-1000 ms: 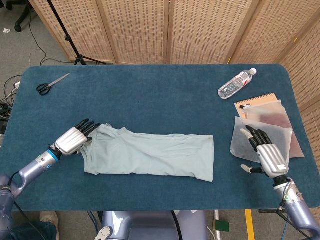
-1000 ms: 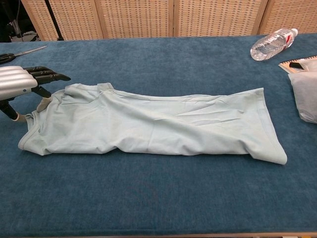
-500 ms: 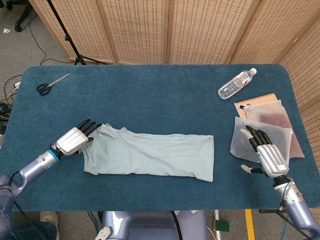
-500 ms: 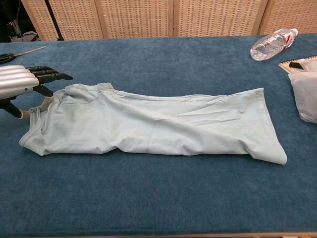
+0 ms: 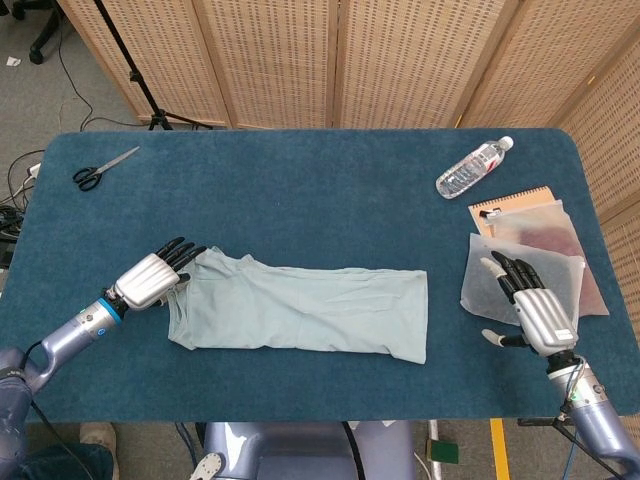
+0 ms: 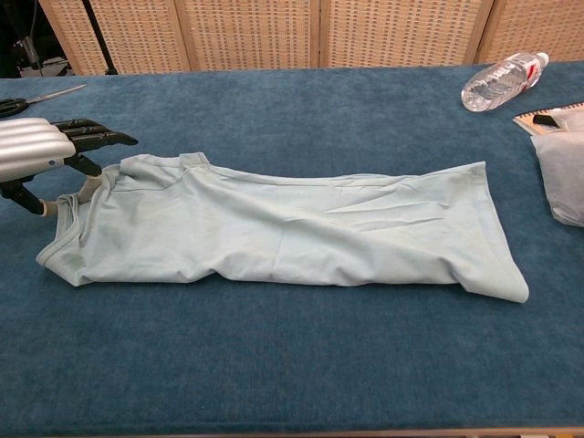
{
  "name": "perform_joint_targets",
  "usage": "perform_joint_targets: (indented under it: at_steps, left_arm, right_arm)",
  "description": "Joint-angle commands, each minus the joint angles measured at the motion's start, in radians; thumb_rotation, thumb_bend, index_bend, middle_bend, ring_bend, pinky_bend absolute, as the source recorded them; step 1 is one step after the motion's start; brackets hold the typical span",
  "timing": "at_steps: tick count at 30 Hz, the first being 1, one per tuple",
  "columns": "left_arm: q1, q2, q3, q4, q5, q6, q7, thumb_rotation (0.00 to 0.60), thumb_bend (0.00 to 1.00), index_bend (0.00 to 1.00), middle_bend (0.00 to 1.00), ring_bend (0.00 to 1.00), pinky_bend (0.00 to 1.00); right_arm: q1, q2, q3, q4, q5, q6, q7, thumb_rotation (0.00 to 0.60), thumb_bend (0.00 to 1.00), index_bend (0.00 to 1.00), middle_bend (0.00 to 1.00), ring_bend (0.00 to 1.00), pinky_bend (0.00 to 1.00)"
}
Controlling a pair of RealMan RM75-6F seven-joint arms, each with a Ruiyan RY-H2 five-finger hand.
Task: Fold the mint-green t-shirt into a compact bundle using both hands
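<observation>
Head view: a blue carpeted surface (image 5: 300, 180) before wicker screens (image 5: 400, 60). The mint-green t-shirt (image 5: 300, 310) lies lengthwise left to right, collar toward the left hand (image 5: 152, 278), which pinches its edge. The right hand (image 5: 535, 305) is spread, holding nothing.

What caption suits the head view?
Left hand touches the mint-green t-shirt's collar end; right hand waits open.

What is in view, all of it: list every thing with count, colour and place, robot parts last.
t-shirt: one, mint-green, folded into a long strip, table centre-front.
scissors: one, black-handled, far left corner.
water bottle: one, clear, lying at far right.
notebook: one, orange-edged, right edge.
translucent bags: whitish, over the notebook.
table: one, dark blue.
left robot hand: silver and black, at the shirt's left end.
right robot hand: silver and black, fingers apart, over the bags.
</observation>
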Motion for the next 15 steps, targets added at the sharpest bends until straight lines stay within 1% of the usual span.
perform_joint_targets:
  at_steps: [1,7,15]
  left_arm:
    - [0.0,0.0,0.0,0.0,0.0,0.0,0.001,0.6,0.72,0.66,0.0,0.0,0.0]
    - [0.002,0.003,-0.001,0.001,-0.002,-0.002,0.002,0.6,0.78,0.72,0.0,0.0,0.0]
    - [0.021,0.019,-0.005,0.01,-0.013,-0.024,0.0,0.6,0.78,0.73,0.0,0.0,0.0]
  right_arm:
    - [0.0,0.0,0.0,0.0,0.0,0.0,0.0,0.6,0.0,0.0,0.0,0.0,0.0]
    - [-0.001,0.0,0.0,-0.001,-0.001,0.002,-0.001,0.6,0.0,0.0,0.0,0.0,0.0]
    - [-0.001,0.0,-0.001,-0.001,-0.001,0.002,-0.002,0.6,0.0,0.0,0.0,0.0,0.0]
